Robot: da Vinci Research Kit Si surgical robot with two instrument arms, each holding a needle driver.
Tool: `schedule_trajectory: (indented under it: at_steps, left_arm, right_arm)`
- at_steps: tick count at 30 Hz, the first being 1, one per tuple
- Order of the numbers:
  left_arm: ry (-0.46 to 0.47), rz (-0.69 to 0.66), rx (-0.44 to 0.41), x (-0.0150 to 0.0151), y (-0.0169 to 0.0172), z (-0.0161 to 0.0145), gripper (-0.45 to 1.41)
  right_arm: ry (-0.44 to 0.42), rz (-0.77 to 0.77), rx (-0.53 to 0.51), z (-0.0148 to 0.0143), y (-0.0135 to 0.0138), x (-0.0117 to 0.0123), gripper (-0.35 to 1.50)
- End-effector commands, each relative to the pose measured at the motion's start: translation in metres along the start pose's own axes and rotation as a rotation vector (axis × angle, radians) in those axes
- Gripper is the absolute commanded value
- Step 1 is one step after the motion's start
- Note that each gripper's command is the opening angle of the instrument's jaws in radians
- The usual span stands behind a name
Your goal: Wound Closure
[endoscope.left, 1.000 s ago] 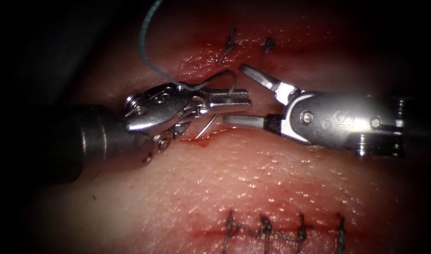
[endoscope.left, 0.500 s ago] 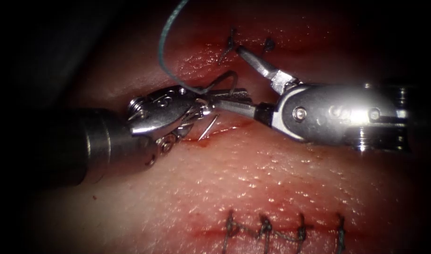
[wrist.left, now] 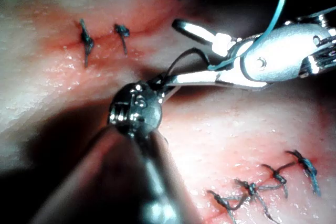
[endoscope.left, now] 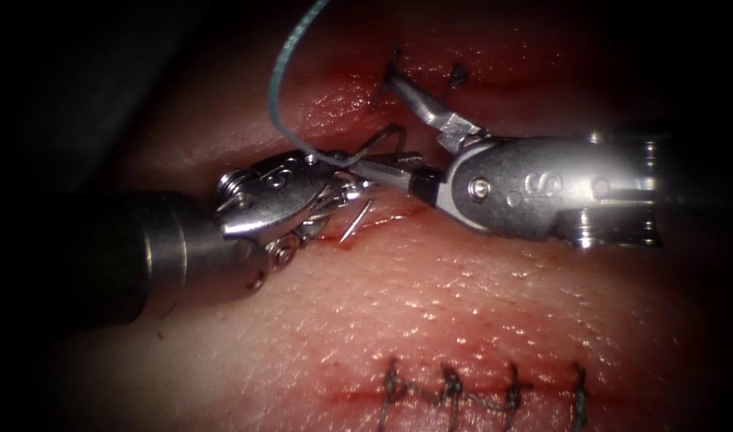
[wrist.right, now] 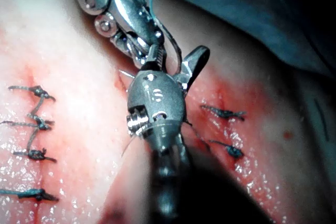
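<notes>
My left tool [endoscope.left: 413, 160] comes in from the left, its jaws shut on the curved needle [endoscope.left: 357, 226] about mid-curve. The needle's tail [endoscope.left: 392, 132] arches above the jaws. Its tip points down at the cut [endoscope.left: 398, 214] under the tools; whether it touches the tissue I cannot tell. Teal thread [endoscope.left: 282, 72] rises from the tail and leaves upward. My right tool [endoscope.left: 374, 118] is open and holds nothing, one jaw up by the far stitches and the other lying along the left tool's jaws. The needle arc [wrist.left: 181, 59] stands between the right tool's [wrist.left: 176, 51] jaws.
Two dark stitches [endoscope.left: 390, 76] sit on the far tissue, and a row of several stitches [endoscope.left: 450, 390] closes another cut in front. Red fluid [endoscope.left: 342, 240] wets the open cut's edge. The stitch row [wrist.right: 34, 124] also lies beside the right tool's shaft.
My right tool has moved left with jaws wide, until they straddle the needle and the left tool's jaws. The left tool kept hold of the needle and barely shifted.
</notes>
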Motion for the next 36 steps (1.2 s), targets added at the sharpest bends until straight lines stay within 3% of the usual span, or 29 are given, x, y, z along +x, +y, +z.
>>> schedule_trajectory:
  at_steps: [1, 6, 7, 11, 14, 18, 20, 22, 28, 29, 33, 36]
  left_arm:
    - [0.000, 0.003, -0.003, -0.0003, -0.0002, 0.0007, -0.45]
    - [0.000, 0.001, -0.001, -0.0002, 0.0000, 0.0007, -0.45]
    - [-0.001, 0.000, 0.000, -0.0002, 0.0002, 0.0005, -0.30]
    - [-0.003, -0.005, 0.017, 0.0002, 0.0007, 0.0003, 0.89]
    - [-0.008, -0.009, 0.026, 0.0005, 0.0014, -0.0005, 1.16]
    - [-0.025, 0.051, 0.028, 0.0002, 0.0023, -0.0027, 1.28]
    - [-0.050, 0.078, 0.027, -0.0006, 0.0027, -0.0038, 1.26]
    - [-0.088, 0.152, 0.084, -0.0020, 0.0027, -0.0049, 1.23]
    - [-0.198, 0.230, 0.186, -0.0068, 0.0024, -0.0062, 0.93]
    - [-0.236, 0.244, 0.212, -0.0083, 0.0023, -0.0064, 0.77]
    - [-0.291, 0.265, 0.242, -0.0109, 0.0024, -0.0062, 0.49]
    - [-0.314, 0.275, 0.249, -0.0120, 0.0028, -0.0058, 0.42]
  right_arm:
    - [0.008, -0.019, 0.018, 0.0004, -0.0009, -0.0001, -0.35]
    - [0.000, -0.049, 0.058, 0.0001, -0.0008, -0.0001, -0.35]
    - [0.002, -0.049, 0.068, 0.0000, -0.0007, -0.0003, -0.35]
    - [0.010, -0.049, 0.117, 0.0001, 0.0000, -0.0009, -0.35]
    - [0.053, -0.008, 0.228, 0.0012, 0.0011, -0.0019, -0.35]
    - [0.140, 0.064, 0.368, 0.0032, 0.0024, -0.0037, -0.35]
    - [0.194, 0.077, 0.413, 0.0043, 0.0031, -0.0048, -0.35]
    - [0.251, 0.086, 0.434, 0.0051, 0.0034, -0.0054, -0.35]
    - [0.316, 0.051, 0.433, 0.0060, 0.0030, -0.0051, -0.35]
    - [0.339, 0.037, 0.438, 0.0062, 0.0027, -0.0049, -0.35]
    - [0.370, -0.019, 0.467, 0.0065, 0.0019, -0.0045, -0.35]
    - [0.387, -0.053, 0.484, 0.0068, 0.0013, -0.0045, -0.35]
